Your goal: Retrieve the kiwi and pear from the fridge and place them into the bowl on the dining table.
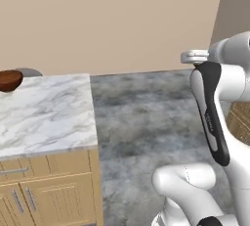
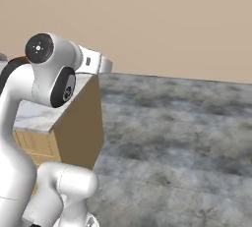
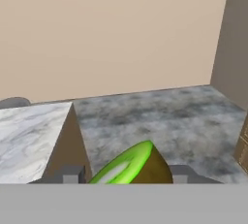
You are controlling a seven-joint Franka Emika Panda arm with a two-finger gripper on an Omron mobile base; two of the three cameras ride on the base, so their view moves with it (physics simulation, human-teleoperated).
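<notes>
in the hand view the tool [image 3: 127, 175] pinches the kiwi [image 3: 133, 166], a cut half with a bright green face and brown skin, sitting between the two grey finger tips [image 3: 72, 174] at the bottom of the view. beyond the kiwi there is grey mottled floor [image 3: 160, 116] and a plain beige wall [image 3: 111, 29]. the corner of the marble worktop [image 3: 26, 136] shows on the left of the same view, with its wood side under it.

in the left base view the brown bowl [image 1: 10, 79] stands on the worktop [image 1: 46, 115], at its far left edge, well apart from the white arm [image 1: 215, 117] on the right. under the marble top are light wood cabinet doors [image 1: 49, 195].

in the right base view the arm [image 2: 47, 81] rises in front of the worktop [image 2: 37, 115].
</notes>
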